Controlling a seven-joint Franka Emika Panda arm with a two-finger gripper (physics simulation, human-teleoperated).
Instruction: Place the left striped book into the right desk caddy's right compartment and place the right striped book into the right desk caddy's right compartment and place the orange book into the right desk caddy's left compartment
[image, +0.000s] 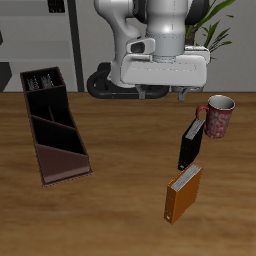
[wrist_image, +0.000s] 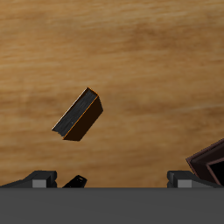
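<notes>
While raised, gripper (wrist_image: 122, 180) spread, holding nothing

One orange book (image: 183, 194), one black book (image: 190, 145), one mug (image: 218, 117), one desk caddy (image: 53, 123)

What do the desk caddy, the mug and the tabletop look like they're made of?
Desk caddy: matte maroon-brown walls with a black inside, probably painted wood or plastic; no grain shows. Mug: glossy with a red-and-white pattern, likely glazed ceramic. Tabletop: warm brown with streaky grain lines, so wood or a wood veneer, satin rather than shiny.
</notes>
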